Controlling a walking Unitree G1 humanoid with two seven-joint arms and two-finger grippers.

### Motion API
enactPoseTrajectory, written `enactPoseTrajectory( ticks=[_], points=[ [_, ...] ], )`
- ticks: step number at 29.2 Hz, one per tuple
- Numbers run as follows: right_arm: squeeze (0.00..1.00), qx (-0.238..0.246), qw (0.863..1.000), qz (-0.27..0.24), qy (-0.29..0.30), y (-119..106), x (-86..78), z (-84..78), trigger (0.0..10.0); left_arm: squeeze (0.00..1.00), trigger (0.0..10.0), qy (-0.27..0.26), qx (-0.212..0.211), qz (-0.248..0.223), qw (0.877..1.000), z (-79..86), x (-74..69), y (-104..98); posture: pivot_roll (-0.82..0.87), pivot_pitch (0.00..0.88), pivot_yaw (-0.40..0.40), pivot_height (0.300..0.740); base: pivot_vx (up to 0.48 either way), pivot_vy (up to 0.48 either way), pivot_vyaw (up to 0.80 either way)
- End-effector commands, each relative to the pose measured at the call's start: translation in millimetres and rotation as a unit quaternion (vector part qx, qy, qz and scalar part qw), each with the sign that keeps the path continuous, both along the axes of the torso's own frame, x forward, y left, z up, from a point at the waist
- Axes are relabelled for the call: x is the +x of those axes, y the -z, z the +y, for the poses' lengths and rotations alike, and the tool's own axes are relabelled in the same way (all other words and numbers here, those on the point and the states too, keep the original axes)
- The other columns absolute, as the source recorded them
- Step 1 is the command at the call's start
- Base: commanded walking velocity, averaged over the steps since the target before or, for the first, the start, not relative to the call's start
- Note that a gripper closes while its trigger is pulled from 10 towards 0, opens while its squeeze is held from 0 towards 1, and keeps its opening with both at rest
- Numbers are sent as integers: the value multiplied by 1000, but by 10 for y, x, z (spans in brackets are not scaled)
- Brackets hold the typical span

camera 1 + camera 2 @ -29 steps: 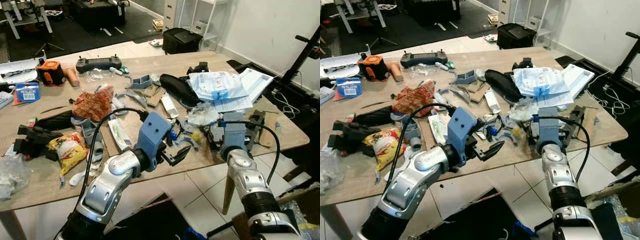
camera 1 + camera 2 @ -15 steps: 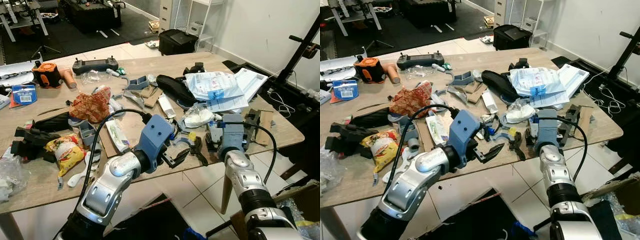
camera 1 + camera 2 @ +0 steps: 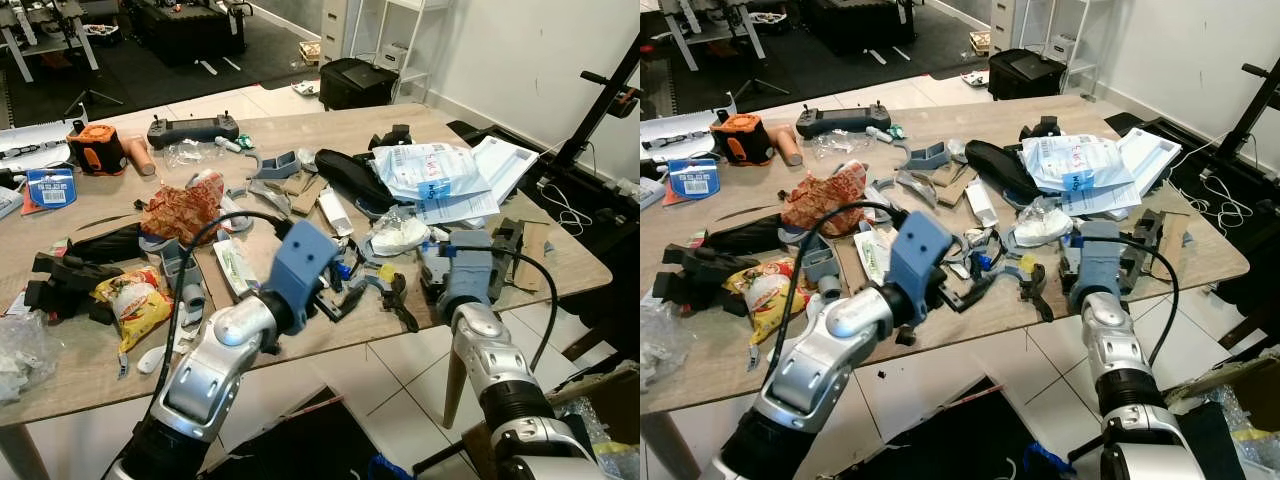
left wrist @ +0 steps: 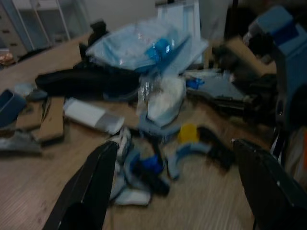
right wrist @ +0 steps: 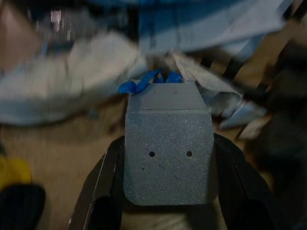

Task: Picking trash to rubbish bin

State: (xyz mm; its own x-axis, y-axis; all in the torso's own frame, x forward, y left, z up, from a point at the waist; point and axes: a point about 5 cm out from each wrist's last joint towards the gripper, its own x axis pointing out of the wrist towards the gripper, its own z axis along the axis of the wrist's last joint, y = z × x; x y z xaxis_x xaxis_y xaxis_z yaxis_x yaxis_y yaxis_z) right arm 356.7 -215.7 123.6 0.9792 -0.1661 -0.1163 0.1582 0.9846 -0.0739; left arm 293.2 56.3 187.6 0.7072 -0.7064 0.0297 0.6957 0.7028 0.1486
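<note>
Trash is strewn over the wooden table (image 3: 90, 370): a crumpled white bag (image 3: 397, 236), a red-orange wrapper (image 3: 183, 210), a yellow snack packet (image 3: 135, 300), and a yellow cap (image 3: 385, 272) among small blue and grey bits. My left gripper (image 3: 345, 298) hovers low over the front-middle clutter. Its fingers (image 4: 91, 187) are spread wide and open, with the white bag (image 4: 165, 96) and yellow cap (image 4: 188, 132) ahead of them. My right gripper (image 5: 169, 140) is at the table's front right, shut on a grey block (image 5: 168, 158) with two small holes.
Blue-and-white plastic packs (image 3: 435, 170) and a black pouch (image 3: 345, 175) lie at the back right. A remote controller (image 3: 192, 128) and an orange tool (image 3: 97, 148) sit at the back left. A black bag (image 3: 360, 80) stands on the floor beyond, and a cable sags over the left forearm.
My left gripper has barely moved and is still over the clutter. The right arm has hardly moved. The camera shifted slightly.
</note>
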Motion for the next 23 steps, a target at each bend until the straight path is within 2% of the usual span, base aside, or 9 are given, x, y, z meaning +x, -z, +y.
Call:
enactPoseTrajectory(
  ticks=[1, 7, 8, 9, 10, 12, 13, 14, 23],
  points=[
    [0, 0, 998, -51, 26, -202, -8, -9, 0, 0, 10000, 21, -45, -7, 999, -46, -43, -94, -7, 116, -13, 740, 0, 0, 0],
    [0, 8, 986, -165, 24, -653, -29, 111, 0, 0, 10000, 44, -82, 1, 996, -47, -109, -161, -8, 123, -9, 740, 0, 0, 0],
    [0, 16, 983, -182, 13, -716, -23, 148, 1098, 0, 10000, 38, -77, 0, 996, -40, -93, -153, -8, 123, -9, 740, 0, 0, 0],
    [0, 16, 983, -182, 13, -716, -23, 148, 1098, 0, 10000, 38, -77, 0, 996, -40, -93, -153, -8, 123, -9, 740, 0, 0, 0],
    [0, 30, 976, -214, -17, -826, -13, 232, 3961, 0, 10000, 18, -71, -7, 997, -13, -46, -153, -6, 129, -5, 740, 0, 0, 0],
    [0, 30, 976, -214, -17, -826, -13, 232, 3961, 0, 10000, 18, -71, -7, 997, -13, -46, -153, -6, 129, -5, 740, 0, 0, 0],
    [0, 34, 973, -228, -29, -872, -16, 268, 4941, 0, 10000, 9, -71, -10, 997, 0, -28, -158, -6, 129, -5, 740, 0, 0, 0],
    [0, 34, 967, -249, -47, -936, -19, 334, 10000, 0, 10000, -17, -73, -20, 997, 36, 21, -179, -6, 129, -5, 740, 0, 0, 0],
    [0, 61, 949, -293, -97, -1034, -189, 631, 10000, 0, 10000, -119, -143, -10, 982, 255, 118, -245, -5, 140, -13, 740, 0, 0, 0]
  ],
)
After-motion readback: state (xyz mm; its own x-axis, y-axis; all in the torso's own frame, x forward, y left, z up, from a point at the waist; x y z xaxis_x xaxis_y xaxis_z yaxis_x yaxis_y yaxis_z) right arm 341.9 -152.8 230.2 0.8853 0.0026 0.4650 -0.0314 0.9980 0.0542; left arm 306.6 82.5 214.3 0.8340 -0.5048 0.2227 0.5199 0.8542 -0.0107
